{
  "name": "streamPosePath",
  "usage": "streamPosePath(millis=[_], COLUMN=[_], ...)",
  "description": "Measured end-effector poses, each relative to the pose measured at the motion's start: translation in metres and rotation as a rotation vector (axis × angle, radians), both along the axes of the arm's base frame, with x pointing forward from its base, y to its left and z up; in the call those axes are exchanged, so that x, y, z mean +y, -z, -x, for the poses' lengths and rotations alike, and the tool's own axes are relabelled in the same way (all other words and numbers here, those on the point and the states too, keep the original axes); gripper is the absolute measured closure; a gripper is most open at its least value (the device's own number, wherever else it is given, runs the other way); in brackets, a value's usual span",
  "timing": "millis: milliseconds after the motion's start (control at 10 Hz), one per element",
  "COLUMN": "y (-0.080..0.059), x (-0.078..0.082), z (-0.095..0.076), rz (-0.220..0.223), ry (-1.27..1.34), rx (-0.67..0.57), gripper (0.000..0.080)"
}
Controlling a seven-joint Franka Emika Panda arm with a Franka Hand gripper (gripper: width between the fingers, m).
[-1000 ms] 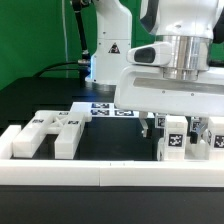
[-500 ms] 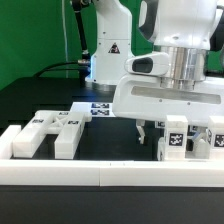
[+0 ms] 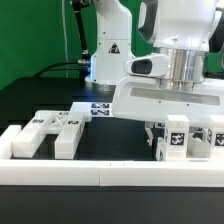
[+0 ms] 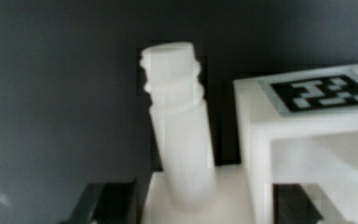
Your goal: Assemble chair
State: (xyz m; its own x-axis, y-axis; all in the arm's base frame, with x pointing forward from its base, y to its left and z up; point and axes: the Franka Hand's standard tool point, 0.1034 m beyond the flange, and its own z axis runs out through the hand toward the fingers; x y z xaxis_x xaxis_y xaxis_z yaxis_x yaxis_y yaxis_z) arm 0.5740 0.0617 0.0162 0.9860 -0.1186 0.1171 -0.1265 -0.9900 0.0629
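In the exterior view, the gripper (image 3: pixel 157 140) hung low over the black table (image 3: pixel 110 148), toward that view's right, with its fingers drawn in among the loose chair pieces there. A tagged block (image 3: pixel 176 140) stood just beside the fingers, and a second block (image 3: pixel 214 138) stood further to that view's right. Well apart, on that view's left, a forked piece (image 3: pixel 48 133) of the chair lay flat. The marker board (image 3: pixel 100 110) lay behind, and a long white rail (image 3: pixel 90 178) ran along the front edge.

In the wrist view, a ridged white post (image 4: pixel 179 110) lay level, pointing away from between the dark fingers (image 4: pixel 108 203). They were closing in on its wider end from both sides, but the pincer was not yet clenched on the post. The tagged block (image 4: pixel 318 110) stood just beside the post; whether the two touched could not be told.
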Motion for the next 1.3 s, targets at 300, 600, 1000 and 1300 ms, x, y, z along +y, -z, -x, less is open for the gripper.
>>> streamPosePath(millis=[300, 600, 1000, 1300], y=[0.0, -0.009, -0.046, -0.049], x=[0.0, -0.002, -0.014, -0.016], z=[0.0, 0.001, 0.001, 0.003], rz=[0.0, -0.003, -0.016, -0.016], ry=[0.0, 0.004, 0.007, 0.013], rx=[0.0, 0.011, 0.016, 0.042], gripper=[0.0471, 0.0471, 0.0471, 0.0469])
